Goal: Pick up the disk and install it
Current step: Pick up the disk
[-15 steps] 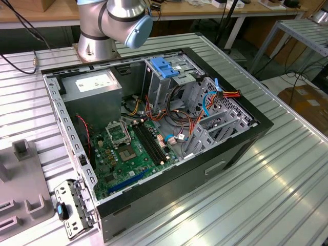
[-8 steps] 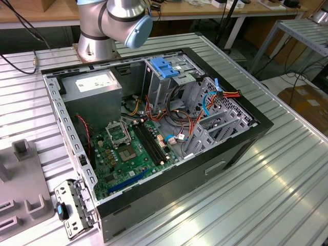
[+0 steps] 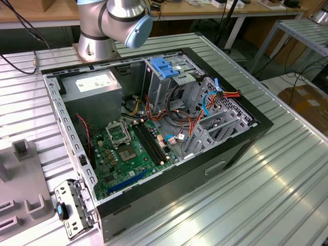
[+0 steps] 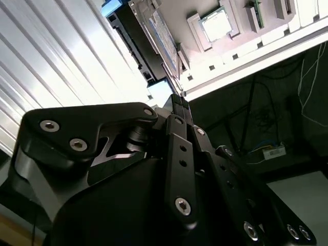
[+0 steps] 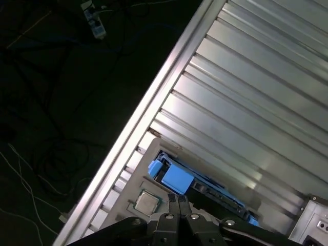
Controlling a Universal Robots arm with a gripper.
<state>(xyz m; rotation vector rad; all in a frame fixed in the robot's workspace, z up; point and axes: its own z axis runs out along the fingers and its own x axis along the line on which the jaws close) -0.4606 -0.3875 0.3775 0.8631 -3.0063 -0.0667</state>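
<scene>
Two fingers of the end effector (image 5: pixel 179 199) sit pressed together in both wrist views, narrow, with nothing gripped between them and the tips well above the disk (image 5: pixel 174 177). Disk lies in a grey fixture tray (image 5: pixel 128 184) by the edge of the ribbed metal counter (image 5: pixel 246 92), blue rail showing, just beside a processor chip (image 5: pixel 146 203). Exterior view: open computer case (image 3: pixel 241 146) on the counter, drive cage with blue top (image 3: pixel 165 69) inside, arm base (image 3: pixel 97 46) at the case's far side.
</scene>
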